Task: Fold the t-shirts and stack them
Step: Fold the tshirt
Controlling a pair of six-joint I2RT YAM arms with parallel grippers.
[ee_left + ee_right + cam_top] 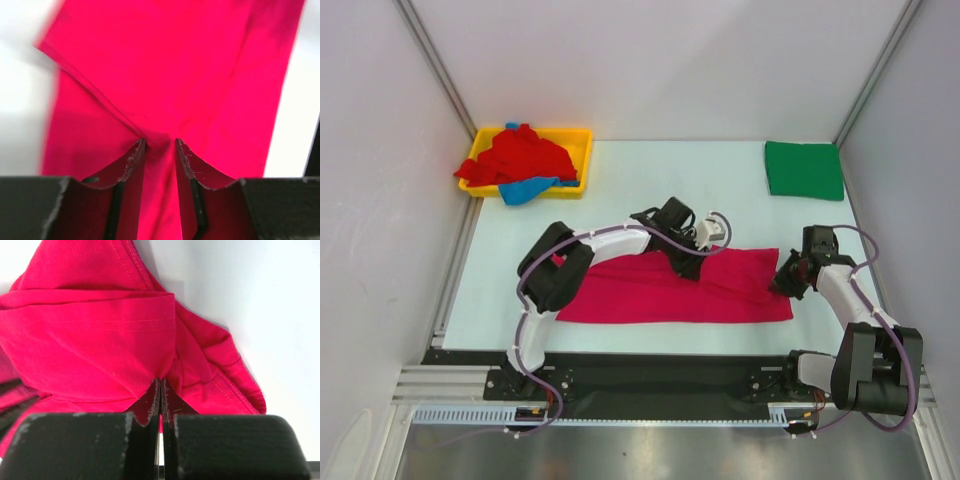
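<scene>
The magenta-pink t-shirt [670,292] lies as a long folded band across the near part of the table. My left gripper [686,262] is over its far edge near the middle, jaws closing on a bunched fold of the shirt [160,90], with creases running into the fingertips [139,150]. My right gripper [788,280] is at the shirt's right end, jaws pressed almost together on a thin layer of the cloth [100,340]. A hem and sleeve edge [235,375] lie beside it. A green t-shirt [805,170] lies folded at the back right.
A yellow tray [582,140] at the back left holds a crumpled red t-shirt [525,155] and a blue one [527,189]. White walls and metal rails close in the table on both sides.
</scene>
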